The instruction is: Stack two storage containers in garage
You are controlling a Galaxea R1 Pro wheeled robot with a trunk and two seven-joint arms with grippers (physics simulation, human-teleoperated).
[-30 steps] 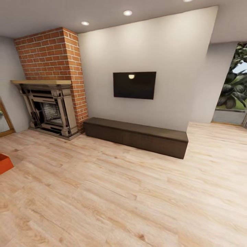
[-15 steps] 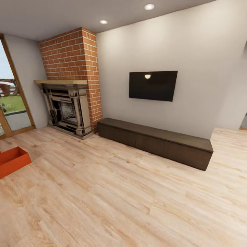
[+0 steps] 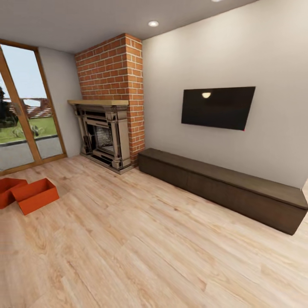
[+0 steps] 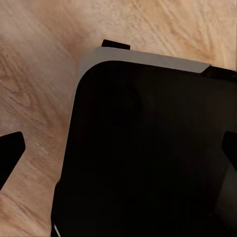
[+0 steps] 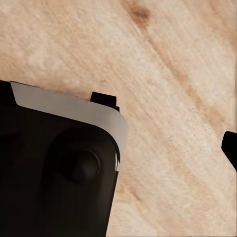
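On the light wood plank floor (image 3: 141, 252) of the living room, at the far left of the head view, sit the two storage containers: the nearer container (image 3: 35, 195) shows whole, open side up, and the second container (image 3: 7, 191) lies just beside it, touching or nearly so, partly cut by the picture's edge. Behind them stands a glass door (image 3: 23, 119); further right are a brick fireplace (image 3: 107, 128), a low dark cabinet (image 3: 222, 188) and a wall-mounted television (image 3: 218, 108). Both wrist views look down on the robot's dark base over the planks. Dark finger tips at the pictures' edges suggest each tool is spread and empty, yet I cannot tell for certain. Judging by this, the step in hand is the approach: neither box is grasped. Next the base should close in on the boxes before an arm reaches down.
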